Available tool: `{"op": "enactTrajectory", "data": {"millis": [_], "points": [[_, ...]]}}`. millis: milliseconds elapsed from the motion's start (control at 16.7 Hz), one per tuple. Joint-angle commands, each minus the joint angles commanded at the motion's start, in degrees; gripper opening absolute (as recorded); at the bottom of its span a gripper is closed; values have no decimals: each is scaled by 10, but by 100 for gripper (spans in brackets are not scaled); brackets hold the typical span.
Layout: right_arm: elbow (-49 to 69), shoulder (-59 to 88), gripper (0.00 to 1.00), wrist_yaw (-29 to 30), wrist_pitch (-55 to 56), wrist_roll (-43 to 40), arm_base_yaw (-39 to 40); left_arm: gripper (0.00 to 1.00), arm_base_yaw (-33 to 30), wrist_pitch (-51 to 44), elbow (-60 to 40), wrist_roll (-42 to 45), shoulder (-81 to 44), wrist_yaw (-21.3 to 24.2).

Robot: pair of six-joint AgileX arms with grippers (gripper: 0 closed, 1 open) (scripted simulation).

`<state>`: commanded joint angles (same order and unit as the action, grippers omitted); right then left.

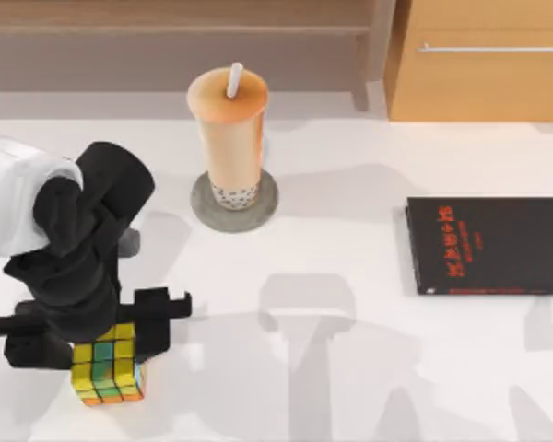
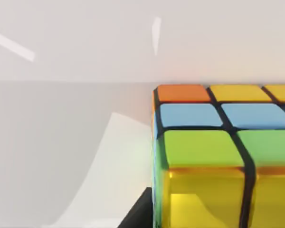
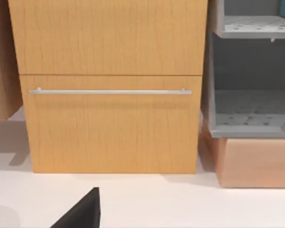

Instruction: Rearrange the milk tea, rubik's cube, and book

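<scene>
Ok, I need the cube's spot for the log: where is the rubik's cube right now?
In the top view the rubik's cube sits near the table's front left corner, right under the left pincer, well in front of the milk tea.

Wooden cabinet [image 3: 111,85] standing on white table [image 3: 180,204], with metal handle [image 3: 109,91] across drawer front. Just beside, grey shelf [image 3: 251,71] resting on wooden base [image 3: 256,161]. Dark finger tip [image 3: 83,211] near the edge.

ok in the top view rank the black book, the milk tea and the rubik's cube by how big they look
1. black book
2. milk tea
3. rubik's cube, partly hidden under the left gripper, yet clearly smallest
</scene>
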<state>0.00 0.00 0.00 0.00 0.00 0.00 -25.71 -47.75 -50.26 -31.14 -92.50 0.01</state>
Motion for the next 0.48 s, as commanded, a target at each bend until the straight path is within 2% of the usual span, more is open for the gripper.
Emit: {"op": "enactTrajectory", "data": {"millis": [360, 480], "points": [[0, 0, 100, 0, 0, 0, 0, 2, 0, 0, 0, 0, 0, 0], [0, 0, 100, 0, 0, 0, 0, 0, 0, 0, 0, 0, 0, 0]]}}
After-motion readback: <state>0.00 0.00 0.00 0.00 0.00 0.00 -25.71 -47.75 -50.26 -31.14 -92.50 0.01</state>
